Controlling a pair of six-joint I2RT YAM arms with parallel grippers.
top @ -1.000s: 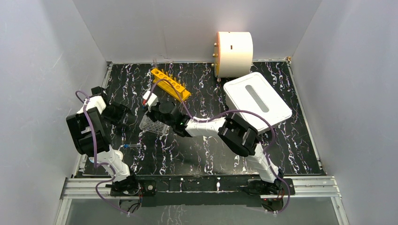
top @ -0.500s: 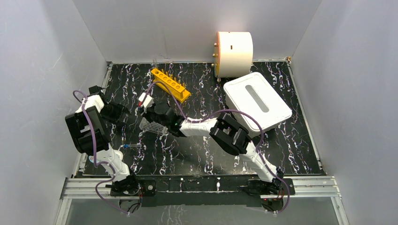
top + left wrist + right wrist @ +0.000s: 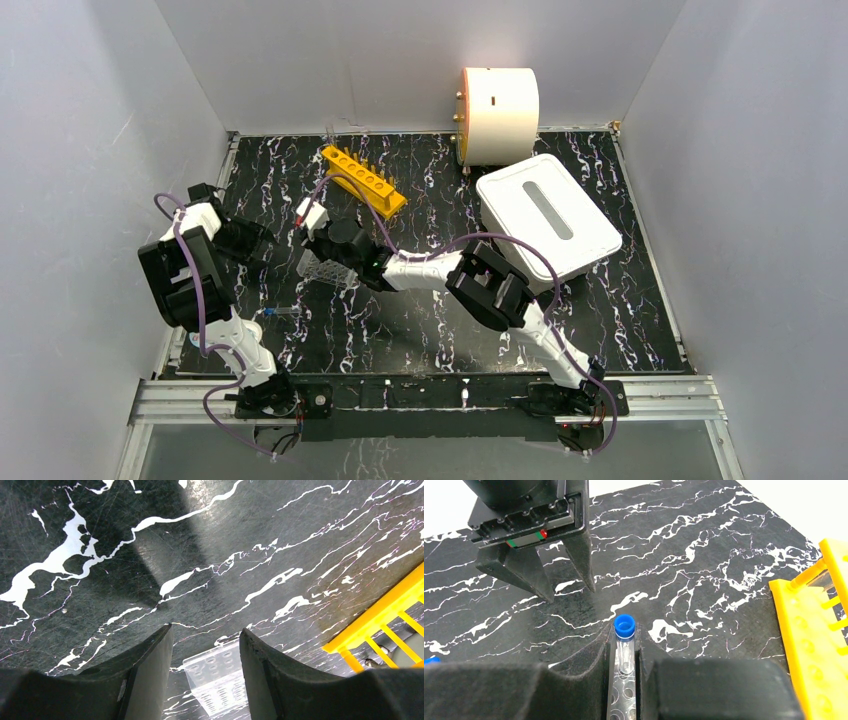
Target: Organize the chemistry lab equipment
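The blue-capped vial (image 3: 624, 630) I'm working with is a slim clear tube with a bright blue cap. It is clamped between the fingers of the right tool (image 3: 624, 639), cap pointing up, over the left-middle part of the tabletop (image 3: 420, 330). Right below it lies the clear well plate (image 3: 328, 268), and I see its rows of small round wells through the gap under the tube.

Facing me, just beyond the cap, stands the left tool (image 3: 569, 591). Its jaws are apart with nothing between them, tips just above the black, white-veined surface. To the right of the vial is the orange tube rack (image 3: 364, 180), set at a slant. A second blue-capped vial (image 3: 280, 312) lies on its side near the left arm.

Farther off, the cream drum (image 3: 497, 115) stands at the back edge, and the white lidded tub (image 3: 548, 215) sits in front of it.

I count two vials, one well plate, one rack, one drum and one tub.
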